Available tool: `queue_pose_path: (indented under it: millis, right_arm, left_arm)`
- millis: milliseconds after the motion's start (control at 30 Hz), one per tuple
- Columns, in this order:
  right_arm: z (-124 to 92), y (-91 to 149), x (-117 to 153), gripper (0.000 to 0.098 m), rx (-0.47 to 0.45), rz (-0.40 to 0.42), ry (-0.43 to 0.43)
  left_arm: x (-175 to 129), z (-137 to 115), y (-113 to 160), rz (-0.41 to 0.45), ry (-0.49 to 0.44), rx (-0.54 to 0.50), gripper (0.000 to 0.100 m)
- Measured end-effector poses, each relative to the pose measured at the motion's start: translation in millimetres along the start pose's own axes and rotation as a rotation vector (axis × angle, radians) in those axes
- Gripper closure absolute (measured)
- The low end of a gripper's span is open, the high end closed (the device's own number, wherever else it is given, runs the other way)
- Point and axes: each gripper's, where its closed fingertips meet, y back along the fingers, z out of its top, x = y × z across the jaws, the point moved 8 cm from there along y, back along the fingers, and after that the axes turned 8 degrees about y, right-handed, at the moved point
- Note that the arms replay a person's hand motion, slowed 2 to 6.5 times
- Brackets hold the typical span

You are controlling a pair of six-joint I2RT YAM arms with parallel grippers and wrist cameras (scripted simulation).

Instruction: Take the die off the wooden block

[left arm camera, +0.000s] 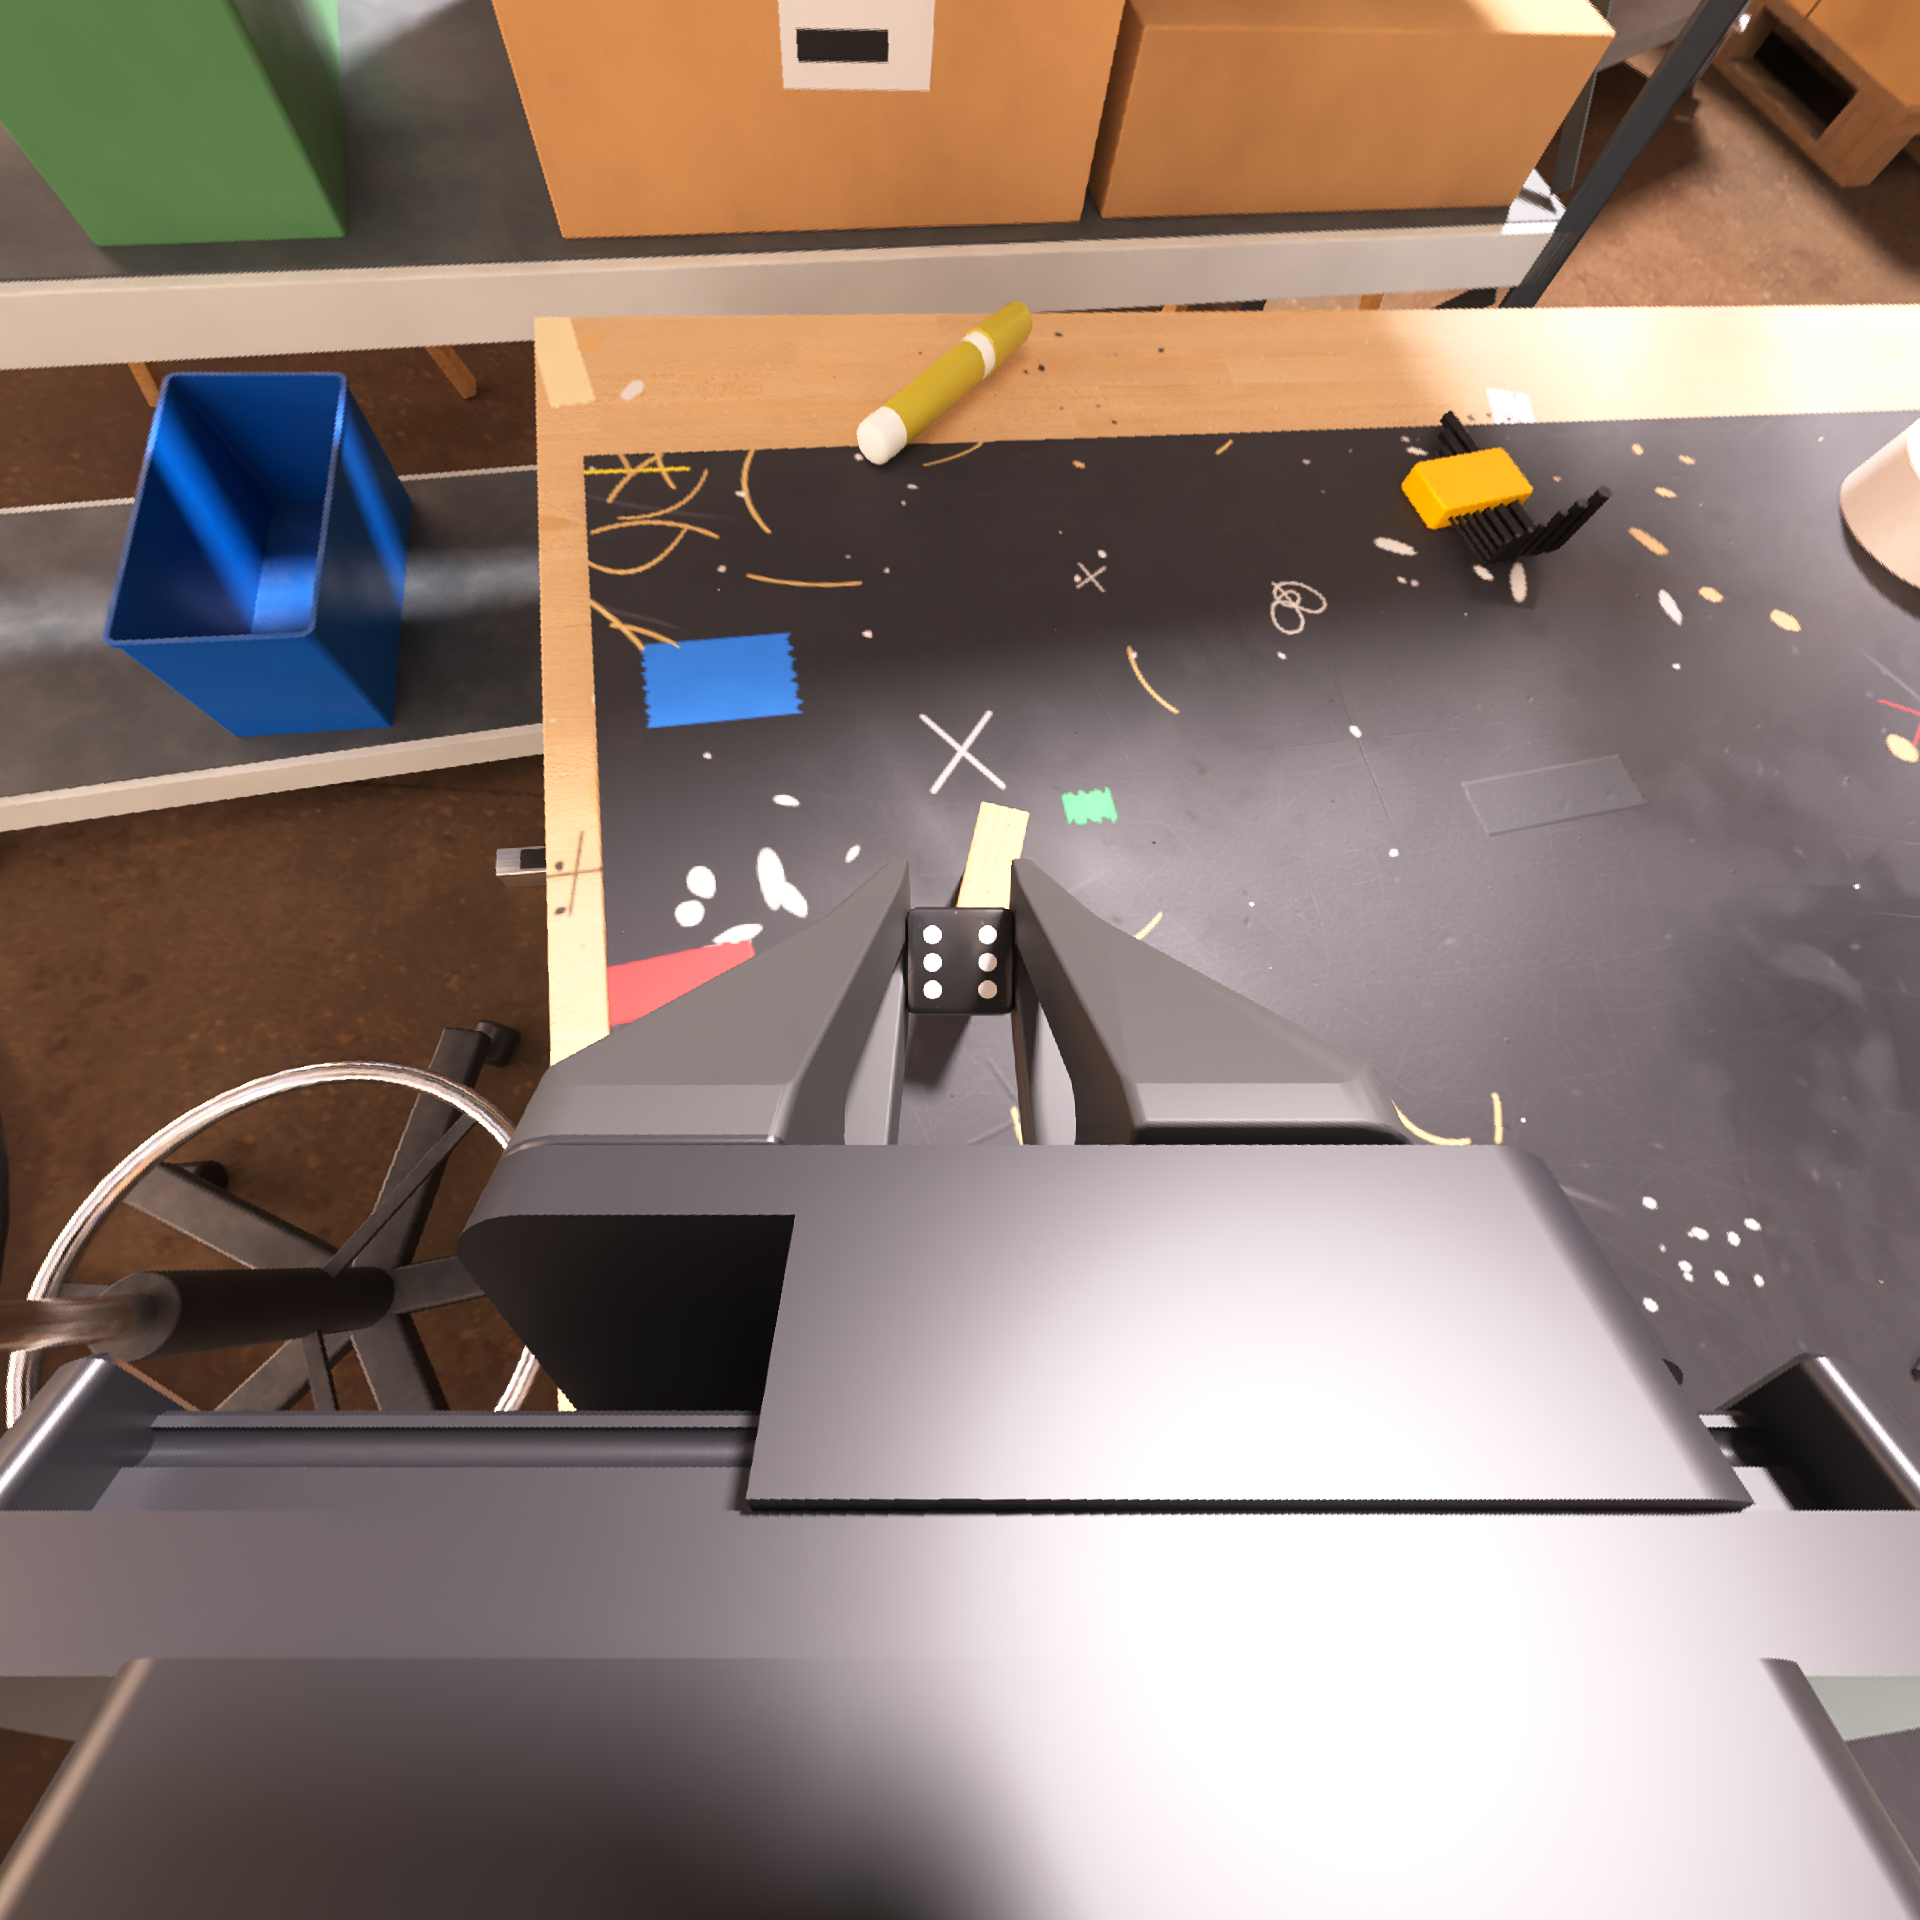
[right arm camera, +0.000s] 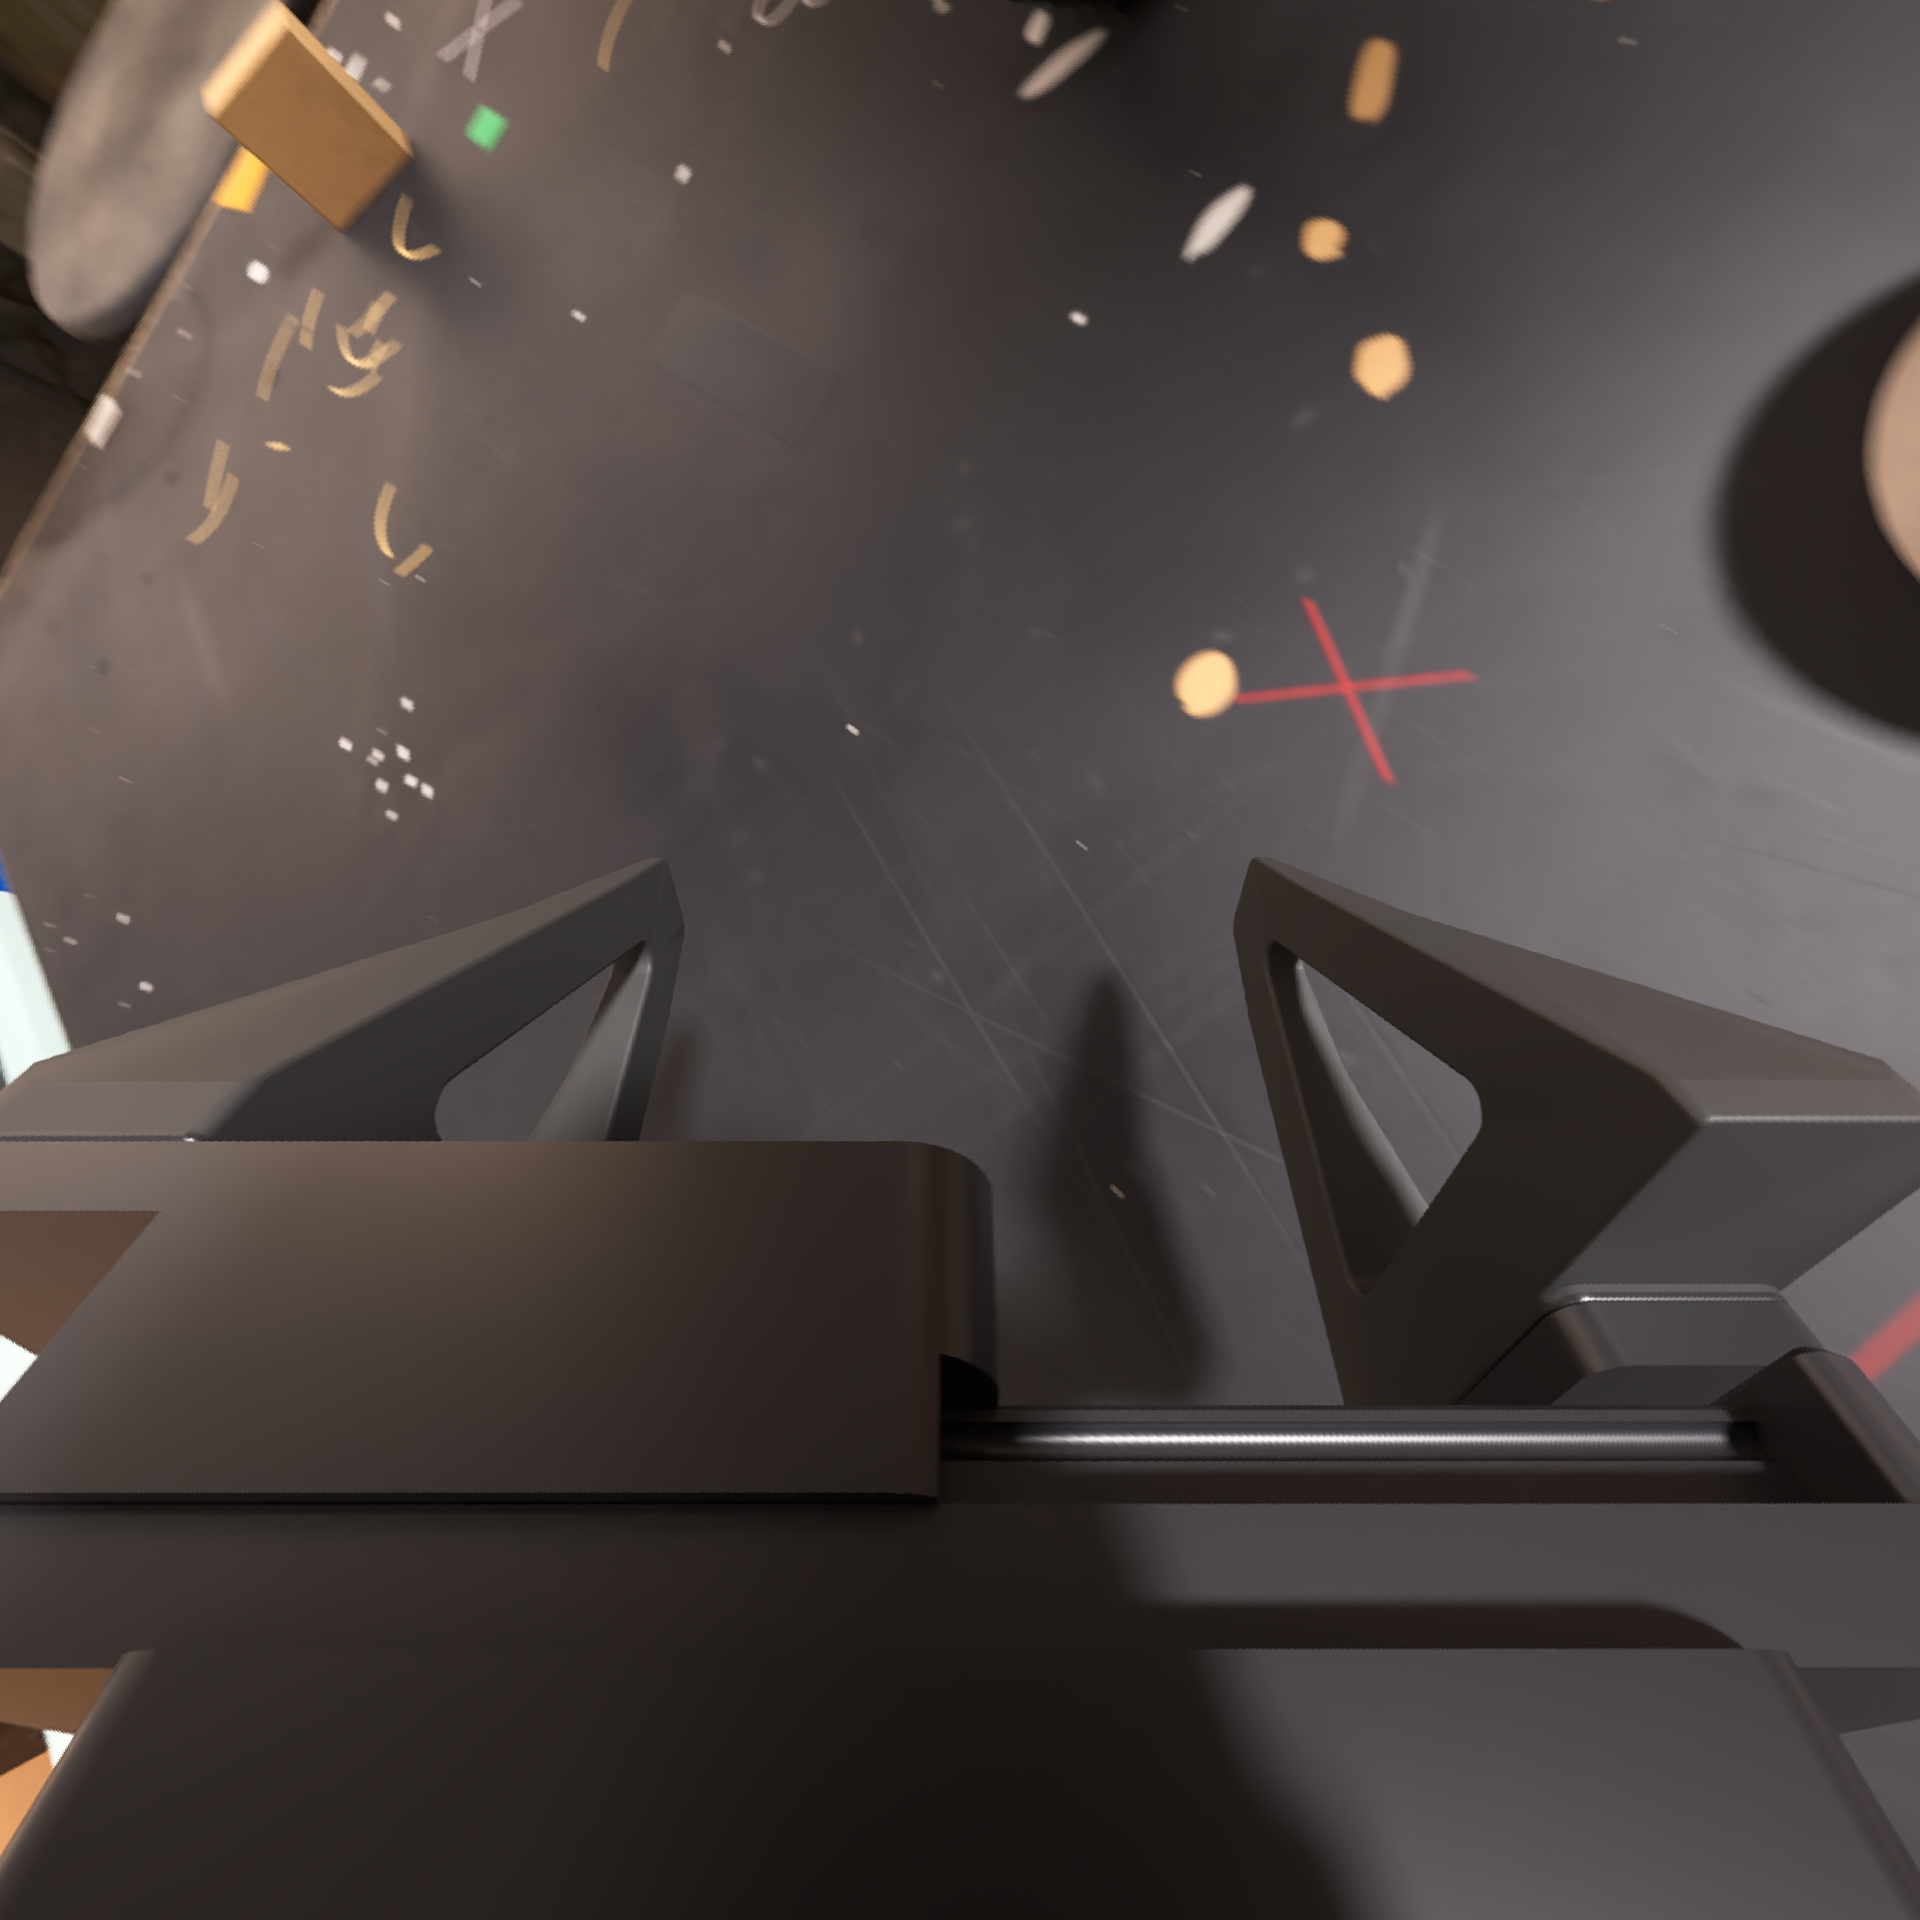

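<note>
In the left wrist view my left gripper (left arm camera: 961,883) is shut on a black die (left arm camera: 958,961) with white pips, six of them facing the camera. Just beyond the die, a pale strip of the wooden block (left arm camera: 992,852) shows between the fingertips; the rest of it is hidden. In the right wrist view the wooden block (right arm camera: 307,130) lies far off at the top left on the dark mat (right arm camera: 831,520), and I see no die on it. My right gripper (right arm camera: 956,883) is open and empty, hovering over bare mat.
A yellow marker (left arm camera: 940,384) and a yellow hex-key set (left arm camera: 1475,494) lie at the back of the table. A white object (left arm camera: 1886,509) is at the right edge. The table's left edge (left arm camera: 566,727) is close. A blue bin (left arm camera: 260,551) and cardboard boxes (left arm camera: 810,104) stand beyond it.
</note>
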Motion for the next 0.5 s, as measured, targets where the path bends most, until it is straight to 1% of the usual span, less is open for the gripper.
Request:
queue_pose_path:
  millis: [100,500]
  right_arm:
    - [10,-17,15,0.004,-0.029,0.054,-0.029]
    - [48,-82,72,0.0039,-0.063,0.254,-0.094]
  left_arm:
    - [0,1,8,0.005,0.008,-0.018,0.084]
    - [2,13,41,0.015,0.035,-0.117,0.084]
